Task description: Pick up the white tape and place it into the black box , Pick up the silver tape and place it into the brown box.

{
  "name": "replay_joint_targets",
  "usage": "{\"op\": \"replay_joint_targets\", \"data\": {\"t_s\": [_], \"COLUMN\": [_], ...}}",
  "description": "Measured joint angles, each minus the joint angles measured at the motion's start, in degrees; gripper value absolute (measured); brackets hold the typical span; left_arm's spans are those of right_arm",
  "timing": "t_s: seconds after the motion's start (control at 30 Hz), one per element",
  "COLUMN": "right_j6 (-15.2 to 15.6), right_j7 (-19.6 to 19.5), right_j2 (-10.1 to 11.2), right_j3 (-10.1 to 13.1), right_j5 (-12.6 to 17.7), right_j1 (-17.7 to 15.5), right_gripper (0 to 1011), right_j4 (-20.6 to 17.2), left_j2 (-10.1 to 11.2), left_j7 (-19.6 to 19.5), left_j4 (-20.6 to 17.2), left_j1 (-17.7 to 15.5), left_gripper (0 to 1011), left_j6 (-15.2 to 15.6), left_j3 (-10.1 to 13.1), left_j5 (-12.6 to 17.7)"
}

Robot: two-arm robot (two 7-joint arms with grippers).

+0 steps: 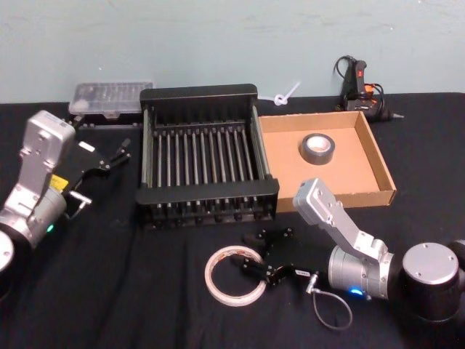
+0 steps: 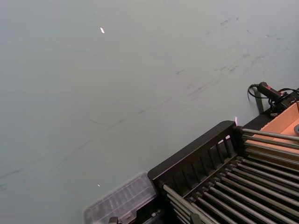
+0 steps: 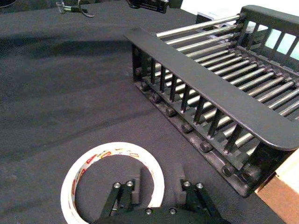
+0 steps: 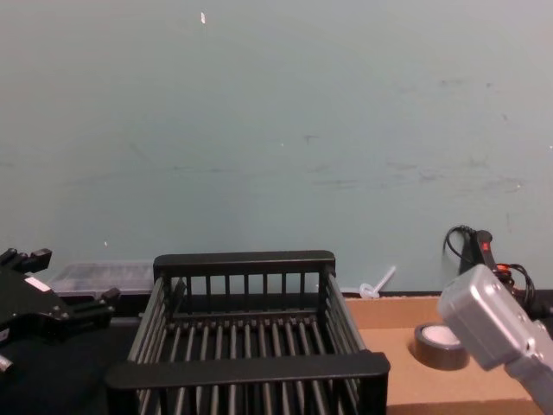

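The white tape (image 1: 235,275) lies flat on the black table (image 1: 109,291), near the robot and just in front of the black box (image 1: 207,163). The right gripper (image 1: 251,256) reaches in from the right, low over the tape's right side. In the right wrist view its two fingers (image 3: 127,193) stand apart, one inside the ring and one outside, straddling the tape's (image 3: 112,179) rim without closing on it; the jaws are open about wide enough to take the band and hold nothing.

The black box sits at the table's middle, its barred bottom bare. Touching its right side is the brown box (image 1: 327,156), and the silver tape (image 1: 317,147) lies flat inside it, toward the far half. The chest view shows the same roll (image 4: 439,344) in the brown box (image 4: 406,363), to the right of the black box (image 4: 246,346).

The left gripper (image 1: 120,154) is held off to the left of the black box, above the table, well apart from both tapes. Its jaws are open and empty.

A clear plastic case (image 1: 109,98) lies at the far left behind the black box, and a glue gun (image 1: 360,87) sits at the far right behind the brown box.
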Motion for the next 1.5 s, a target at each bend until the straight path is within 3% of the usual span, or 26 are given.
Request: {"op": "replay_joint_targets", "data": {"t_s": [0.13,0.43,0.97,1.5], "right_j6": [0.0,0.0,-0.6,-3.9], "right_j7": [0.0,0.0,0.9,3.1], "right_j2": [0.0,0.0,0.3,4.1], "right_j3": [0.0,0.0,0.0,1.1], "right_j5": [0.0,0.0,0.7,2.8], "right_j1": [0.0,0.0,0.0,-0.4], "right_gripper": [339,101,92,92], "right_j4": [0.0,0.0,-0.3,-6.7], "left_j2": [0.0,0.0,0.0,0.0], "left_j7": [0.0,0.0,0.0,0.0], "left_j4": [0.0,0.0,0.0,0.0], "left_j1": [0.0,0.0,0.0,0.0], "left_gripper": [1001,1001,1001,1001], "left_j6": [0.0,0.0,0.0,0.0], "left_j3": [0.0,0.0,0.0,0.0], "left_j5": [0.0,0.0,0.0,0.0]}}
